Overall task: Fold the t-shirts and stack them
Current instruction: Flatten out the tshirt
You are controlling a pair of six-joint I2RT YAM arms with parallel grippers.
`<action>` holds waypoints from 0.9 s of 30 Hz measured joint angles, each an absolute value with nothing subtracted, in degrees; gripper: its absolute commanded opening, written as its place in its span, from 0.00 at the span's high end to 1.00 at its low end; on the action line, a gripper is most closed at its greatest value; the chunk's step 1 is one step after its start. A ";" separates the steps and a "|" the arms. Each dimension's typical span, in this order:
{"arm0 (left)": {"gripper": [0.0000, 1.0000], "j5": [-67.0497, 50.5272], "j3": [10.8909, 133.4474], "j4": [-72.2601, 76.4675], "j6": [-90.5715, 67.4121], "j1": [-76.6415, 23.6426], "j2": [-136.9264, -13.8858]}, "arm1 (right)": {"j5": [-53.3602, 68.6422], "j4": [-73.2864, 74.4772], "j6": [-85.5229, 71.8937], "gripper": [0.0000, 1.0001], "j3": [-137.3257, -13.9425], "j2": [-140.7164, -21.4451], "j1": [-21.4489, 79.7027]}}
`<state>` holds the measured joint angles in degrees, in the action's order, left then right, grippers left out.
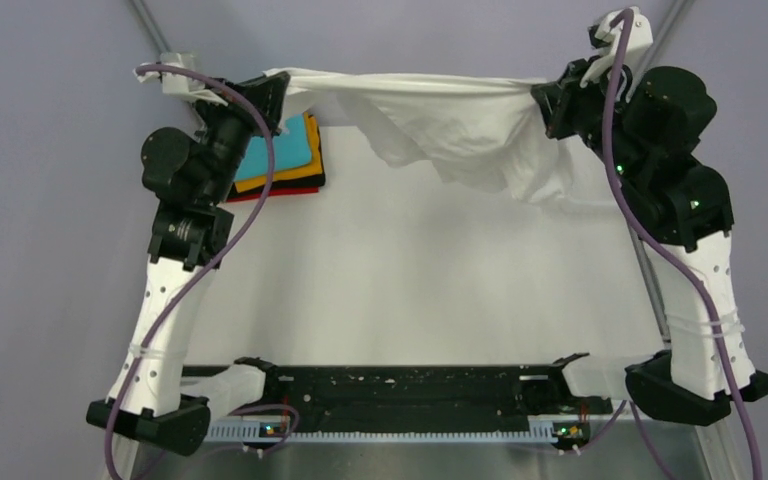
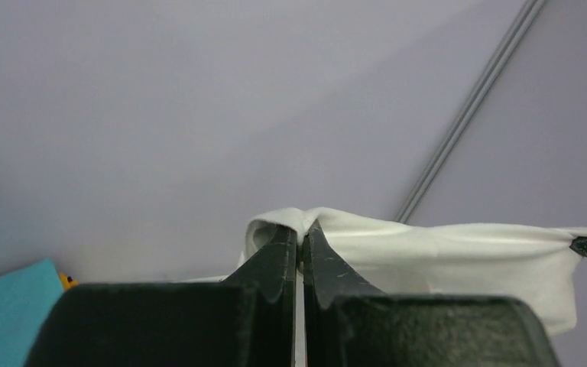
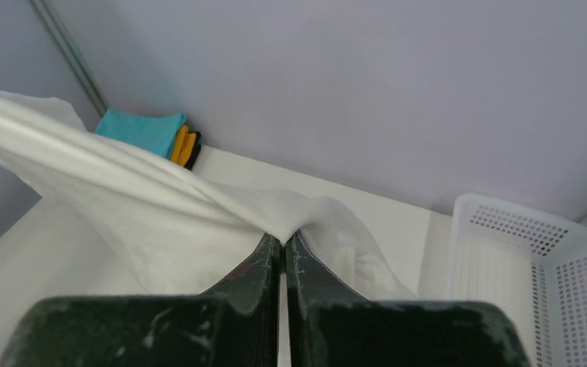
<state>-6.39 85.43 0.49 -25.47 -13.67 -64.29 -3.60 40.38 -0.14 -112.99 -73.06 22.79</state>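
The white t-shirt [image 1: 440, 115] hangs stretched in the air across the far side of the table. My left gripper [image 1: 278, 88] is shut on its left end; the left wrist view shows the cloth [image 2: 443, 248] pinched at my closed fingertips [image 2: 303, 229]. My right gripper [image 1: 548, 100] is shut on its right end, with cloth [image 3: 160, 206] pinched at the tips [image 3: 284, 238]. The shirt's middle sags toward the table. A stack of folded t-shirts [image 1: 278, 160], teal on top, then orange, black and red, lies at the far left, also in the right wrist view [image 3: 149, 134].
The white table [image 1: 400, 280] lies under the hanging shirt. A white plastic mesh basket [image 3: 535, 275] stands to the right in the right wrist view. Purple walls close the back and sides. A black rail [image 1: 410, 385] runs along the near edge between the arm bases.
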 measured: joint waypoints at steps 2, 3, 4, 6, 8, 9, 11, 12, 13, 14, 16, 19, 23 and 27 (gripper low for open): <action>1.00 -7.03 85.38 0.27 -24.71 -13.67 -62.76 | -1.26 42.61 0.67 1.00 -113.65 -72.16 22.79; 1.00 -7.46 85.10 0.40 -24.38 -13.67 -61.93 | -0.19 43.97 1.06 1.00 -113.67 -71.61 22.79; 1.00 -7.92 84.36 0.43 -24.10 -13.67 -60.88 | 0.75 45.15 1.30 1.00 -113.65 -71.18 22.79; 1.00 -8.60 82.37 0.34 -23.97 -13.67 -58.67 | 2.39 47.24 1.54 1.00 -113.08 -70.00 22.79; 1.00 -8.88 80.47 0.45 -23.99 -13.67 -57.56 | 3.27 48.60 1.52 1.00 -111.77 -68.93 22.79; 1.00 -8.91 79.53 0.38 -24.05 -13.67 -57.47 | 3.38 49.32 1.52 1.00 -111.26 -68.73 22.79; 1.00 -8.03 77.54 -0.03 -24.14 -13.67 -57.91 | 2.92 49.95 1.50 1.00 -109.95 -69.52 22.79; 1.00 -7.01 76.36 -0.40 -24.34 -13.67 -58.52 | 2.55 50.17 1.50 1.00 -108.99 -70.32 22.76; 1.00 -5.74 75.18 -0.95 -24.51 -13.65 -59.53 | 2.26 50.35 1.48 1.00 -108.12 -71.20 22.79; 1.00 -3.92 73.89 -1.89 -24.95 -13.65 -61.04 | 1.93 50.48 1.50 0.99 -107.13 -72.79 22.76; 1.00 0.03 71.20 -4.23 -26.04 -13.45 -65.78 | 1.83 50.63 1.50 0.83 -105.91 -78.11 22.70; 1.00 3.46 67.88 -7.97 -28.42 -12.10 -74.32 | 2.26 50.13 1.23 0.43 -106.52 -91.22 22.44; 1.00 4.38 63.40 -15.94 -31.48 -9.04 -85.56 | 1.21 49.65 0.30 0.06 -109.06 -111.46 22.00; 1.00 4.14 61.56 -20.38 -33.12 -8.16 -88.51 | 0.25 47.42 -1.06 0.01 -99.98 -115.96 22.65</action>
